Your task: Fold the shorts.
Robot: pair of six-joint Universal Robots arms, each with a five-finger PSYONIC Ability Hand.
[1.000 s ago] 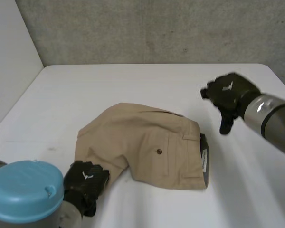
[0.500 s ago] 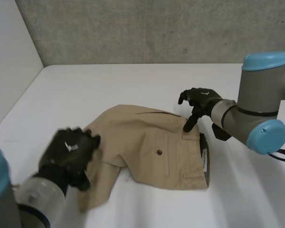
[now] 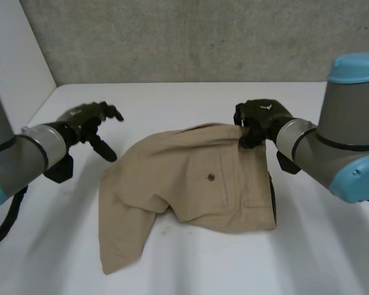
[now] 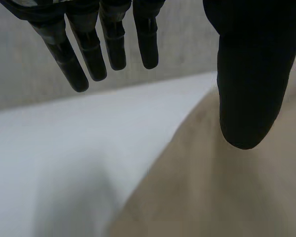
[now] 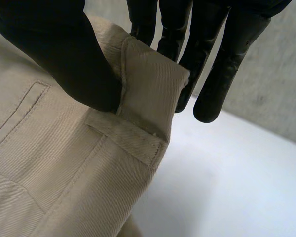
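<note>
The khaki shorts (image 3: 190, 190) lay in the middle of the white desk (image 3: 172, 98), back side up. The pocket button (image 3: 210, 177) showed, and one leg (image 3: 120, 252) trailed toward the near edge.

The right hand (image 3: 261, 118) was closed on the far corner of the waistband (image 5: 153, 84). Its thumb (image 5: 64, 54) pressed the cloth against the fingers (image 5: 222, 59), just above a belt loop (image 5: 126, 136). The pinched corner stood slightly off the desk. The waistband is the stiffest part of the garment, so holding it there probably gave a firm hold for lifting or dragging that side without the fabric slipping.

The left hand (image 3: 83, 117) hovered over bare desk just beside the shorts' far left edge. Its fingers were straight and spread, the thumb was apart, and it gripped nothing. In its wrist view the tan fabric lay under the thumb and the desk under the fingertips, so it seemed poised to reach down for that edge.

The cloth was rumpled, with a crease near the leg. The fold looked barely begun, and the next move likely called for the left hand to take a matching hold so both sides could travel together. With only one corner held, the shorts might twist or bunch.
</note>
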